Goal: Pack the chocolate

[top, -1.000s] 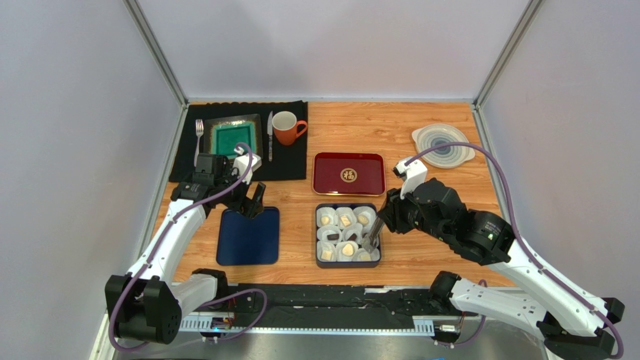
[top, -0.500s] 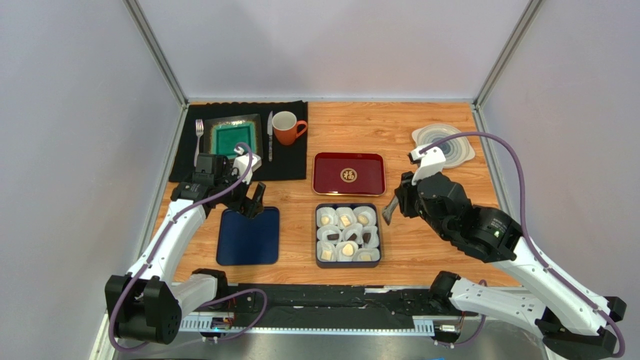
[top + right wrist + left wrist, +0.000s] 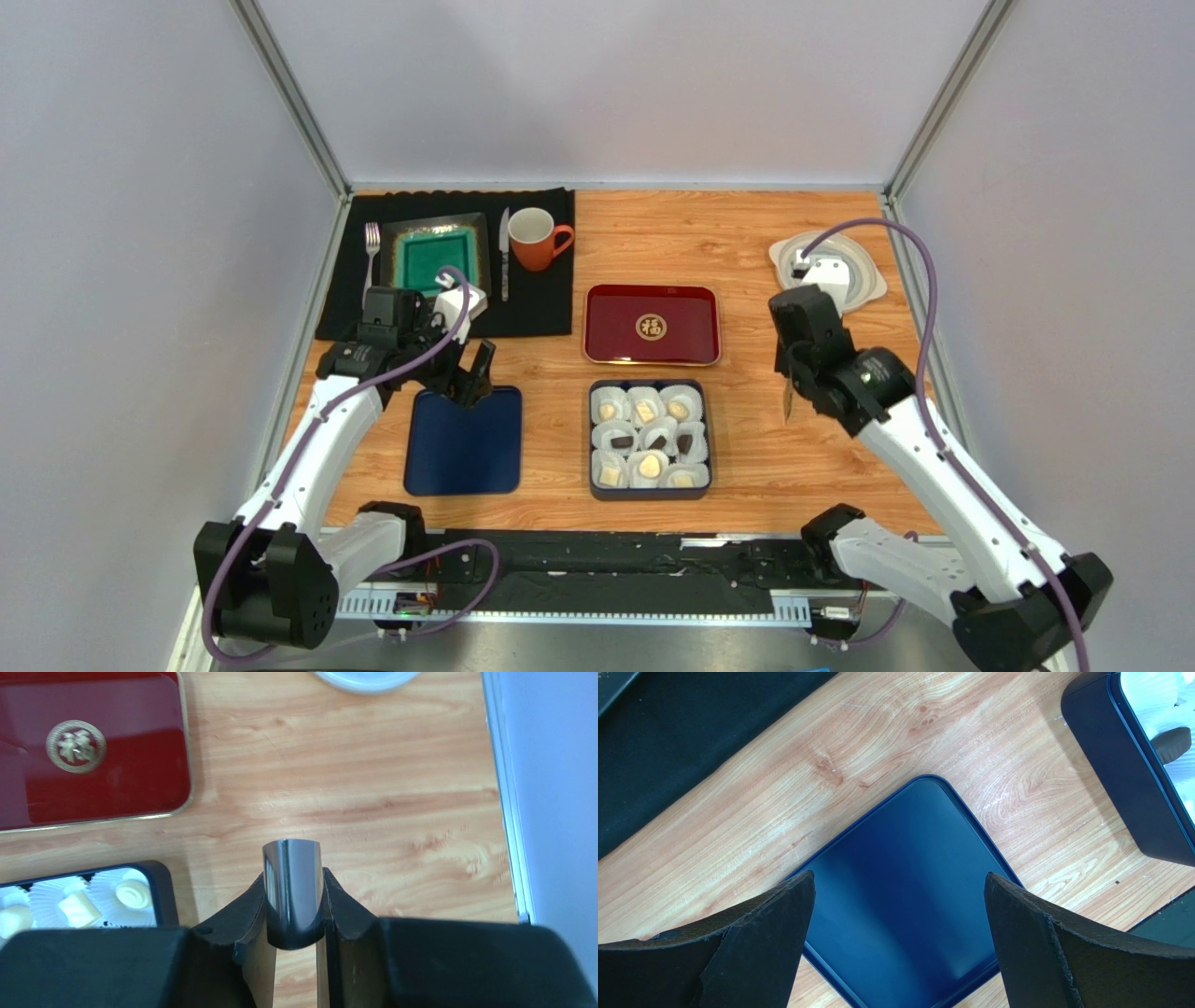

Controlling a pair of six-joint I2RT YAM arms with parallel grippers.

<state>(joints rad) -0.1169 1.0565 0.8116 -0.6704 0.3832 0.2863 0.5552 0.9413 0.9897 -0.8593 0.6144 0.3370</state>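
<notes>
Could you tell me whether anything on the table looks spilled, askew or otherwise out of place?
Nothing stands out. The chocolates sit in paper cups inside the dark box, the blue lid lies flat beside it, and the right pincer grips a metal tool clear of the box. No spills show.

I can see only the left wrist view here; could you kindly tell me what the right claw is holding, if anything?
Observer: The right claw is shut on a shiny metal tool, to the right of the box, not over it.
Operator: Thank you. What does the whole box hold?
Observer: Three rows of white paper cups, with cream and dark chocolates in them.
Operator: Is anything lying beyond the box?
Observer: A red tray lies just beyond it, apart from it.
</notes>
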